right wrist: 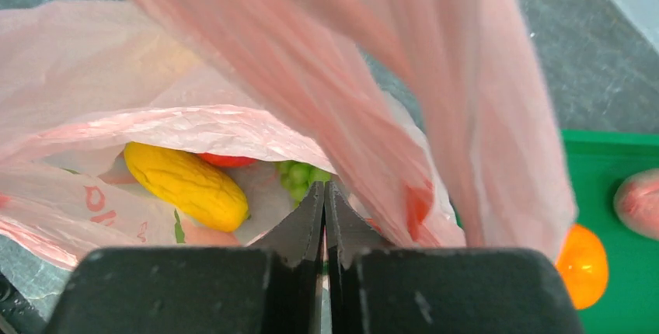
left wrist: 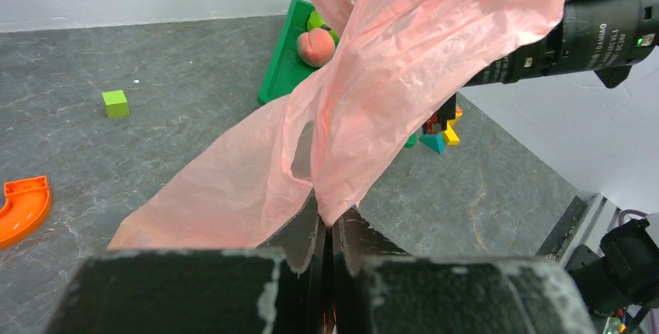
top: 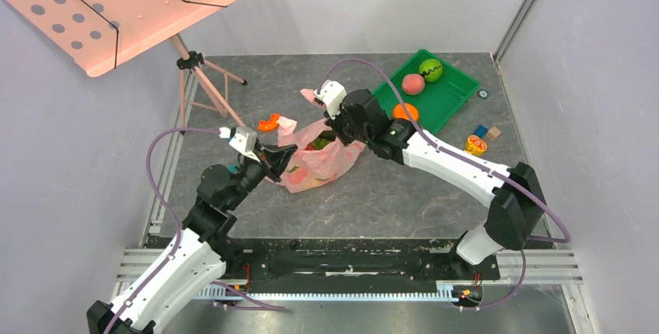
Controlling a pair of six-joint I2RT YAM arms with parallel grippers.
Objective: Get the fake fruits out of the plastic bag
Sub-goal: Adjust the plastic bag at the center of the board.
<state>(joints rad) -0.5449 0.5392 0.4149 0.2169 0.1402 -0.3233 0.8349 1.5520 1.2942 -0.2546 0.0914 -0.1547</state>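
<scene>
The left hand [left wrist: 329, 233] has its fingers pressed together on a fold of the plastic bag [left wrist: 404, 54]. The right hand [right wrist: 325, 194], likewise closed, pinches the bag's far rim, so the film stretches taut between them with the mouth partly open. The bag lies near the middle of the table [top: 388, 194], its belly resting on the surface. Inside, past the right hand, are a yellow mango [right wrist: 186, 185], a red apple [right wrist: 225, 161] half hidden behind it and green grapes [right wrist: 299, 175] — light, hard, glossy toys likely to slip from a shallow pinch, so each is best taken across its narrow middle. The film looks thin, limp and easily torn; it would probably sag shut if released. Open table lies on the near side. A green tray [top: 447, 97] at far right, an orange curved piece [top: 269, 123] just beside the bag's far left and a music stand [top: 116, 8] at far left bound the room.
</scene>
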